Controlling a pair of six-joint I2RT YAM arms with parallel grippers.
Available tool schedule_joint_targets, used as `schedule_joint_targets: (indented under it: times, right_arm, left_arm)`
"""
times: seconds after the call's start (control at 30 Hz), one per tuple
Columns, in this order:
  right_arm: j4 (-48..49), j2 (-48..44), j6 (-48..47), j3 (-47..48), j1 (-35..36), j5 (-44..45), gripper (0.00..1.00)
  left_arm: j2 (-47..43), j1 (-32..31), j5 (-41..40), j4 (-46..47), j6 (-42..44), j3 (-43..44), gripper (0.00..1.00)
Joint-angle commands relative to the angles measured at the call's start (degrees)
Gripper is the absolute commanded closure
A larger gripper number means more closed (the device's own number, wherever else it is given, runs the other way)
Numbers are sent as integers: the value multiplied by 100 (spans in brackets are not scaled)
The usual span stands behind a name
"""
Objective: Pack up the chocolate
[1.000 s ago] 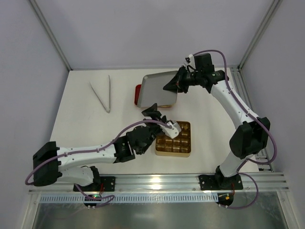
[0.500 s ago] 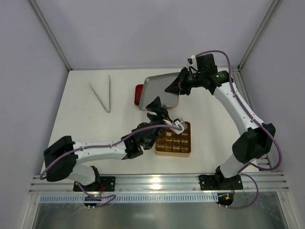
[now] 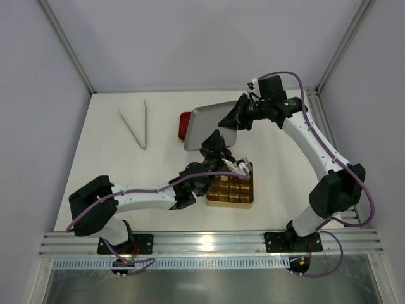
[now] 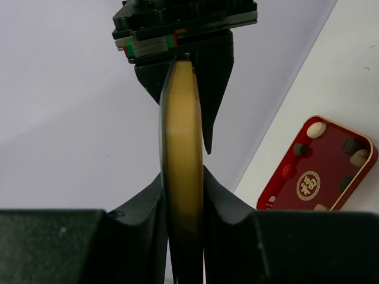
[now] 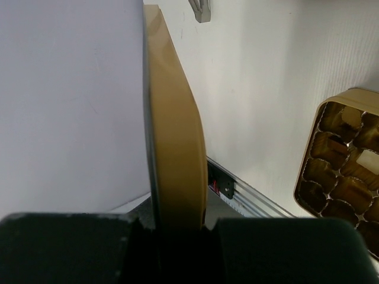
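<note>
The lid [image 3: 209, 123] is held tilted above the table [image 3: 126, 171], in the upper middle of the top view. The right gripper [image 3: 235, 117] is clamped on its right rim. The left gripper [image 3: 218, 140] straddles the lower rim with its fingers [image 4: 228, 207] narrow on either side. I cannot tell whether they press on the rim.

The lid's left edge overhangs the red tray [image 3: 183, 126], and its lower corner is near the gold tray [image 3: 231, 201]. Bare table lies across the left half, where only the tongs [image 3: 136, 126] rest at upper left. A narrower bare strip runs right of the gold tray.

The chocolate [image 4: 315, 129] lies as scattered pieces in the red tray, at lower right of the left wrist view. A pale piece [image 5: 370, 160] sits in one gold-tray compartment.

The red tray's floor carries a round gold emblem [image 4: 308, 184] with one Chinese character, apparently 福.
</note>
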Motion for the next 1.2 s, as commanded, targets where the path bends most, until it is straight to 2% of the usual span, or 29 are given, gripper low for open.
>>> schedule_joint_targets:
  times: [0.0, 0.1, 0.17, 0.23, 0.27, 0.3, 0.37, 0.4, 0.5, 0.57, 0.6, 0.7, 0.73, 0.83, 0.87, 0.9, 0.97, 1.03, 1.07, 1.13, 1.17]
  right_arm:
    - [238, -315, 23, -17, 40, -93, 96]
    - [238, -333, -21, -61, 49, -94, 96]
    - [265, -368, -47, -87, 40, -76, 94]
    - [300, -394, -39, -122, 40, -58, 85]
    - [335, -403, -47, -131, 40, -50, 80]
    - [370, -412, -47, -148, 40, -32, 64]
    - [388, -447, -91, -140, 40, 90, 48]
    - [388, -456, -126, -122, 49, 169, 35]
    - [414, -578, -267, -17, -13, 608, 17]
    - [510, -692, -337, -17, -100, 925, 11]
    - [563, -745, -398, -34, -135, 1030, 1]
    - [800, -974, -443, -156, -320, 1426, 0]
    - [914, -1061, -426, -210, -407, 1462, 0]
    - [1301, -1334, -416, -333, -724, 1532, 0]
    - [1328, -1369, -451, -316, -803, 1541, 0]
    - [1328, -1422, -487, -272, -899, 1559, 0]
    - [1328, -1580, -583, -272, -1163, 1602, 0]
    - [1320, -1773, -671, -324, -1435, 1682, 0]
    - [1267, -1844, -785, -342, -1515, 1708, 0]
    - [1179, -2063, -978, -377, -1690, 1900, 0]
    - [1022, -2134, -1258, -395, -1718, 1980, 0]
  left_arm:
    - [163, 32, 101, 966, 317, 246, 78]
    - [269, 40, 30, 1027, 413, 395, 99]
    - [278, 32, 39, 1045, 431, 430, 100]
    - [251, 32, 57, 1045, 405, 465, 99]
    - [234, 32, 66, 1045, 414, 474, 100]
    - [216, 32, 66, 1036, 353, 509, 100]
    - [129, 32, 39, 940, 265, 545, 100]
    - [93, 32, 48, 774, 221, 562, 100]
    - [-47, -3, -30, 467, -104, 588, 100]
    - [-161, -39, -118, 185, -481, 641, 100]
    - [-223, -74, -154, -190, -639, 702, 100]
    - [-521, -109, -198, -1140, -1658, 1026, 100]
    - [-592, -100, -172, -1909, -1982, 1132, 100]
    - [-759, -92, -154, -2837, -3134, 1642, 100]
    - [-786, -74, -93, -3510, -3424, 1791, 100]
    - [-812, 4, -6, -3856, -4123, 2106, 100]
    - [-839, 101, 406, -4890, -4830, 2581, 100]
    - [-900, 277, 670, -5367, -5752, 2794, 100]
    - [-935, 460, 1055, -5710, -6078, 2943, 100]
    - [-1049, 690, 1470, -6011, -7351, 3075, 100]
    - [-1111, 1030, 2098, -6091, -7808, 3128, 100]
